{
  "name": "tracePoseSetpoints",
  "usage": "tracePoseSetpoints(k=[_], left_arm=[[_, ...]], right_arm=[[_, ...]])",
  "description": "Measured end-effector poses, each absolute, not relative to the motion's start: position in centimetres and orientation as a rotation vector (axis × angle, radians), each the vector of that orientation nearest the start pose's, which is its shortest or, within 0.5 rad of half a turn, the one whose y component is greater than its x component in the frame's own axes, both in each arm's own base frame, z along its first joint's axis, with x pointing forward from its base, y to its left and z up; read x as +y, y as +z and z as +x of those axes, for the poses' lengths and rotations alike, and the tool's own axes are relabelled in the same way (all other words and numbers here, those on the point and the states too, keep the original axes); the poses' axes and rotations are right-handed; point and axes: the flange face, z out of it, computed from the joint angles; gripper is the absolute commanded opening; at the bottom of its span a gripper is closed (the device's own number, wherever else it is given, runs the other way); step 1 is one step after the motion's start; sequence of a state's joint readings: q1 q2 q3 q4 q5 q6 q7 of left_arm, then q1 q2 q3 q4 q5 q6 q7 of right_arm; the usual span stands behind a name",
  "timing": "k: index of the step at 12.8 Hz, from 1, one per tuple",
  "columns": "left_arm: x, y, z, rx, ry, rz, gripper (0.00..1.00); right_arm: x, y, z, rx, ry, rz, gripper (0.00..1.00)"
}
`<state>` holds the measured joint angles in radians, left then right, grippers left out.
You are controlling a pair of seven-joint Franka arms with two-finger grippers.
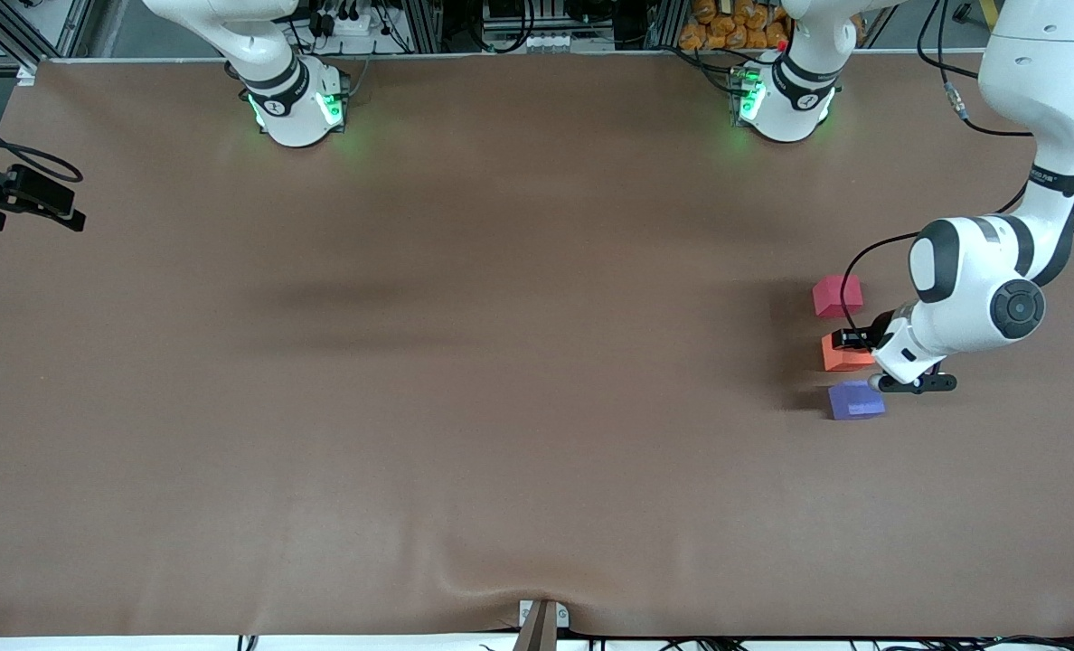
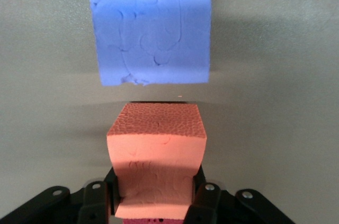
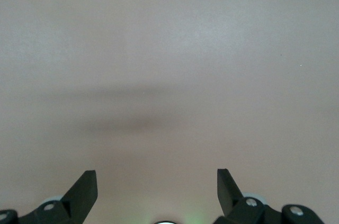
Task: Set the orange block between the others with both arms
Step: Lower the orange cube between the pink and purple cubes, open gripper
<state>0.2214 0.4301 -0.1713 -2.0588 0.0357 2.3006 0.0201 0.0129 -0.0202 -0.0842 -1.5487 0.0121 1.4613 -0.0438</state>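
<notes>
The orange block [image 1: 843, 354] [image 2: 156, 139] is pinched between the fingers of my left gripper [image 1: 852, 347] [image 2: 154, 200], which is shut on it. It sits low at the table, in the gap between the pinkish-red cube [image 1: 837, 296] and the purple-blue cube [image 1: 855, 400] [image 2: 151, 28], near the left arm's end of the table. I cannot tell whether it rests on the cloth. The three cubes form a line running toward the front camera, the purple-blue one nearest. My right gripper [image 3: 157, 179] is open over bare brown cloth, its hand at the left edge of the front view.
Brown cloth covers the table [image 1: 465, 362]. My black right gripper [image 1: 22, 194] juts in at the right arm's end. A small bracket [image 1: 542, 622] sits at the table's near edge. Both arm bases [image 1: 297, 99] stand along the back edge.
</notes>
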Motion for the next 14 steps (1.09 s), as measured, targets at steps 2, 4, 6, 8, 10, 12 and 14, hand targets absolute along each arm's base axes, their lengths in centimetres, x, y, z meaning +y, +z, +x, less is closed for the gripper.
tracePoseSetpoints(k=[2,4,6,8,10,12,14], left_arm=[[2.97,20.91,57.06,0.012,0.272,-3.167,0.16],[2.96,20.75,56.98,0.016,0.272,-3.165,0.18],[2.96,20.75,56.98,0.016,0.272,-3.165,0.26],[2.96,20.75,56.97,0.016,0.272,-3.165,0.67],[2.95,20.73,56.97,0.017,0.272,-3.165,1.0],[2.87,20.74,56.99,0.019,0.272,-3.165,1.0],[2.79,21.17,57.36,0.021,0.251,-3.167,1.0]], right_arm=[[-3.73,63.66,53.56,0.041,0.104,-3.122,1.0],[-3.73,63.66,53.56,0.041,0.104,-3.122,1.0],[-3.73,63.66,53.56,0.041,0.104,-3.122,1.0],[-3.73,63.66,53.56,0.041,0.104,-3.122,1.0],[-3.73,63.66,53.56,0.041,0.104,-3.122,1.0],[-3.73,63.66,53.56,0.041,0.104,-3.122,1.0],[-3.73,63.66,53.56,0.041,0.104,-3.122,1.0]])
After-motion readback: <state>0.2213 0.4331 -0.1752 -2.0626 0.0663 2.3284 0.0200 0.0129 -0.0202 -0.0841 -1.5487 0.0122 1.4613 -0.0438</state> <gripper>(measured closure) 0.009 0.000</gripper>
